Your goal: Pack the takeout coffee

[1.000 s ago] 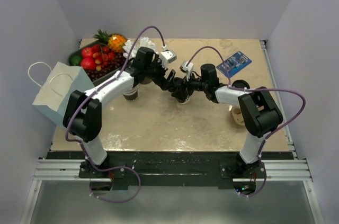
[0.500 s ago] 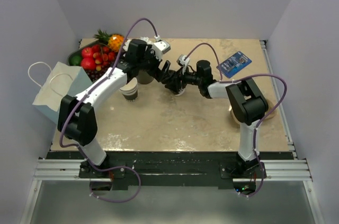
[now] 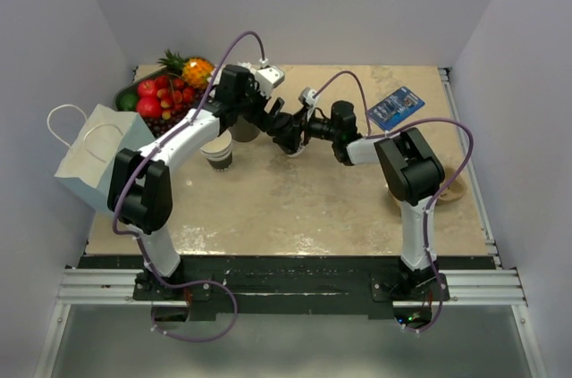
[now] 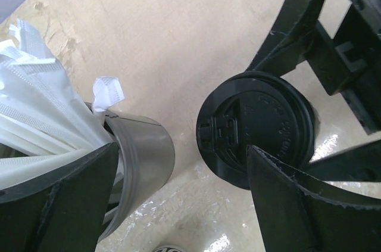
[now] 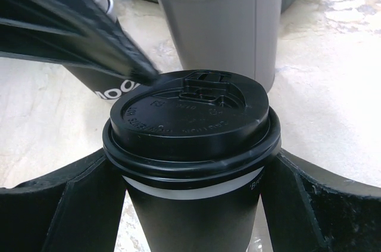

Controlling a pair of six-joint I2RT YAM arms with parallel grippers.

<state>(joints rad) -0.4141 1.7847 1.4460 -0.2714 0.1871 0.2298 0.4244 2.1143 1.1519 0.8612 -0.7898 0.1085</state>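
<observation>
The takeout coffee (image 5: 193, 145), a dark cup with a black lid (image 4: 256, 127), stands upright on the table between the two arms. My right gripper (image 5: 193, 180) is shut on it, one finger pressed to each side just below the lid. From above, my left gripper (image 4: 178, 148) hangs open: one finger overlaps the lid's near edge and the other overlaps the grey cup (image 4: 143, 156) of white sticks. In the top view the two grippers meet at mid-table (image 3: 288, 135) and hide most of the cup.
The grey cup (image 5: 217, 19) stands close behind the coffee, and a lidless stack of dark cups (image 3: 219, 155) to its left. A white paper bag (image 3: 94, 159) stands at the left edge by a fruit tray (image 3: 125, 92). A blue packet (image 3: 393, 108) lies at the back right.
My right gripper has slid left and away across the table with the coffee between its fingers, closing in on it. My left gripper swung back over it.
</observation>
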